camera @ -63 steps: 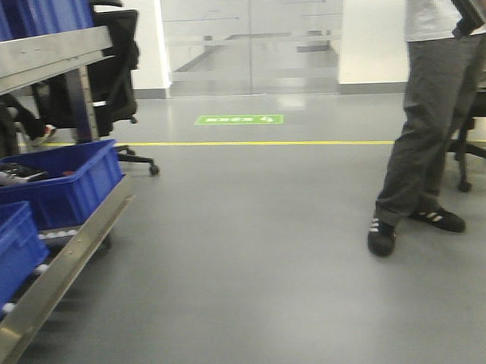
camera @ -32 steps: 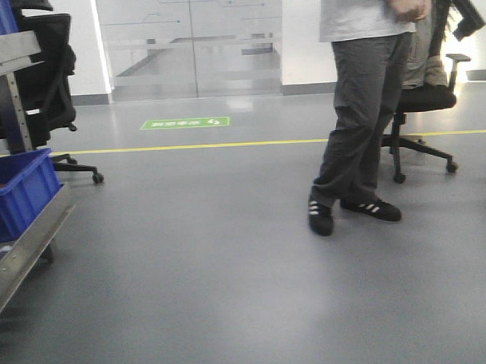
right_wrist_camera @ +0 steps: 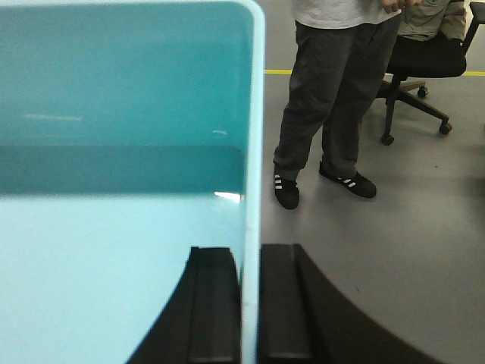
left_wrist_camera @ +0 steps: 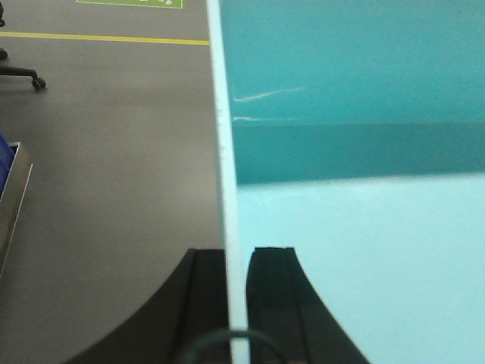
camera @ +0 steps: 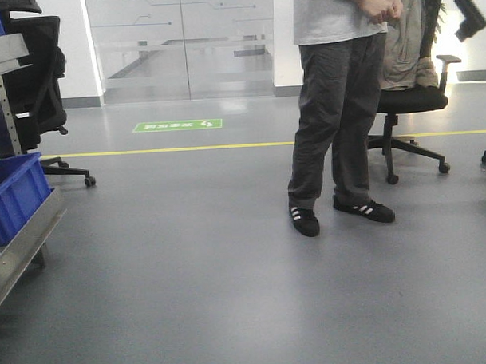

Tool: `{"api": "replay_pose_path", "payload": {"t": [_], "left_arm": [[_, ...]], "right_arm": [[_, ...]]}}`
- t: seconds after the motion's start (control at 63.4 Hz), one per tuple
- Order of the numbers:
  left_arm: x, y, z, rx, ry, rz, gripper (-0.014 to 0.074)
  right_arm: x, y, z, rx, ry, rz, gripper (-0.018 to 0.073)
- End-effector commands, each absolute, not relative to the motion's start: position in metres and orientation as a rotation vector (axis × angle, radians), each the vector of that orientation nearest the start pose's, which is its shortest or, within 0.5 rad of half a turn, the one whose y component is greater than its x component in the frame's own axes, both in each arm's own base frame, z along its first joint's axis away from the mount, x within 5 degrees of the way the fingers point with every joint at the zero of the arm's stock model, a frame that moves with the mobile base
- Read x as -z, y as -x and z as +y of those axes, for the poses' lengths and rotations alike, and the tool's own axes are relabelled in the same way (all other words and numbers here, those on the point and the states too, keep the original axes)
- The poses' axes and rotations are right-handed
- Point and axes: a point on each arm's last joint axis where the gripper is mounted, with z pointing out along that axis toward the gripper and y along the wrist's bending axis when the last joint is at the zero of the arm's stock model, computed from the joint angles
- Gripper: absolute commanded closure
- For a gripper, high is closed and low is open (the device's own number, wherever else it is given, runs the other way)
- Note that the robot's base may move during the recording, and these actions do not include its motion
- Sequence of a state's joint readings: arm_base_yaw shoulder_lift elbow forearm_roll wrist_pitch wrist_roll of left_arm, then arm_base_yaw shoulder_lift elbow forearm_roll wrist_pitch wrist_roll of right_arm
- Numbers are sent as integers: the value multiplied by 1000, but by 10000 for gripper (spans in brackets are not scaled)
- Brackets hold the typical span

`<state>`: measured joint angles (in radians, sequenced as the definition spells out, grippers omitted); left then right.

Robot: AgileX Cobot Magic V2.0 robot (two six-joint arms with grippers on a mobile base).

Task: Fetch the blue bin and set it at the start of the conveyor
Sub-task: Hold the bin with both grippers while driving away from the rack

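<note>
The blue bin (left_wrist_camera: 356, 227) is a pale cyan tub that fills most of both wrist views, carried above the grey floor. My left gripper (left_wrist_camera: 239, 254) is shut on its left wall, one black finger inside and one outside the thin rim. On the opposite side, my right gripper (right_wrist_camera: 251, 250) is shut on the bin's right wall (right_wrist_camera: 254, 114) in the same way. The bin's inside (right_wrist_camera: 114, 227) holds nothing. The conveyor start is out of view. Neither the bin nor the grippers show in the front view.
A person (camera: 336, 107) stands ahead, slightly right, in front of an office chair (camera: 412, 96). A steel rack (camera: 21, 238) with a dark blue bin (camera: 16, 194) sits at the left edge, a black chair (camera: 40, 77) behind it. A yellow floor line (camera: 186, 149) crosses ahead.
The front view has swung to the right: the rack with dark blue bins slid toward the left edge and the person shifted from the right edge toward the middle.
</note>
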<state>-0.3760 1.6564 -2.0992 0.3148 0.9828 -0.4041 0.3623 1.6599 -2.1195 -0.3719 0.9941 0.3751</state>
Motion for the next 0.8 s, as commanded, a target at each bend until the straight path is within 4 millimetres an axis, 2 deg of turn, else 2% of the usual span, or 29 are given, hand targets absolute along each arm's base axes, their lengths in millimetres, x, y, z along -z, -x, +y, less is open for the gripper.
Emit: {"api": "replay_pose_path", "payload": {"t": [0.0,0.788], "left_arm": [[-523,-325,-108,172,3,1920,708],[-523,-325,-108,172,3,1920,708]], "right_arm": [[-527,-328,95,-44,11,1887,721],[-524,-327,93,-28,0,1931,721]]}}
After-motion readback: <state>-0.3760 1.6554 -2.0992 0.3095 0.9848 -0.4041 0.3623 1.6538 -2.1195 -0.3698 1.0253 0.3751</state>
